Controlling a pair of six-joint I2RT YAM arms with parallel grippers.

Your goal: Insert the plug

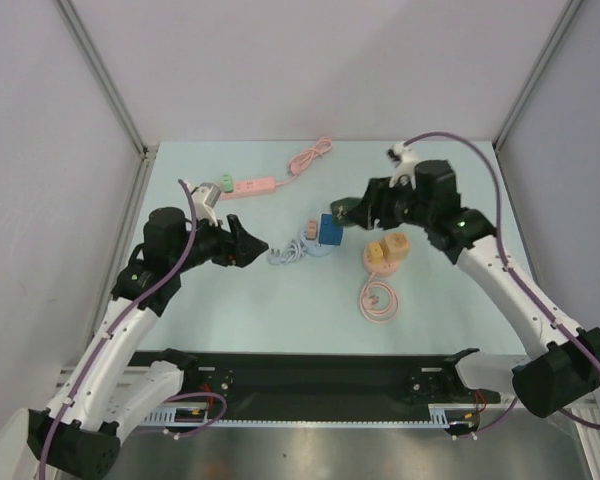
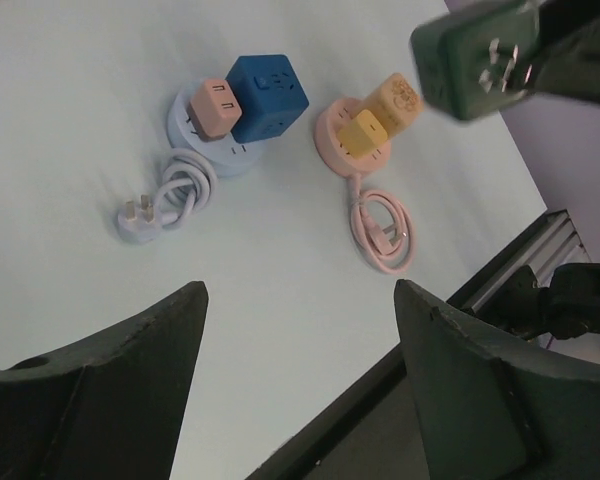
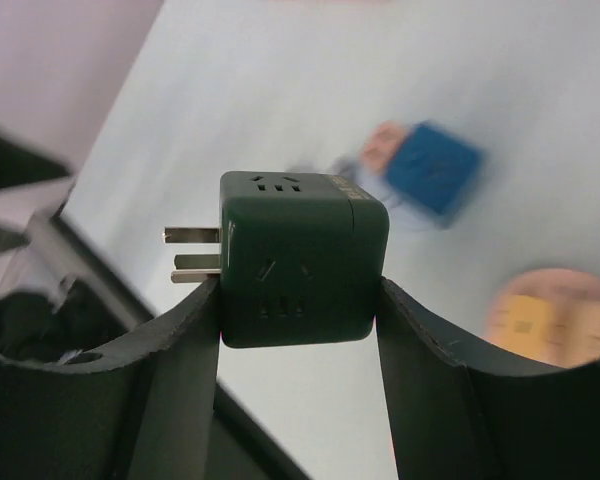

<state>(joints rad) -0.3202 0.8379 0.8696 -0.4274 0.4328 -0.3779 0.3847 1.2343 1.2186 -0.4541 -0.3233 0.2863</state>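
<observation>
Pale-blue table [image 1: 230, 310] below: right claw [image 3: 298, 300] grips dark-green cube plug [image 3: 300, 255], prongs [image 3: 195, 252] bare; left claw [image 2: 300, 295] stands open.

A pink power strip [image 1: 248, 186] lies on the pale table [image 1: 280, 310].

This looks like a robotics lab test cell, not a lived-in room. A bare pale blue tabletop [image 1: 230, 310] is boxed in by plain white panels [image 1: 310, 60] set in aluminium frame posts [image 1: 105, 75]. The left arm [image 1: 130, 330] and right arm [image 1: 510, 285] are mounted on a black base rail [image 1: 320, 375] at the near edge, with purple cables [image 1: 480, 150] running along them. Only electrical pieces lie out, among them a pink power strip [image 1: 248, 186] and a blue socket cube [image 1: 330, 229].
</observation>
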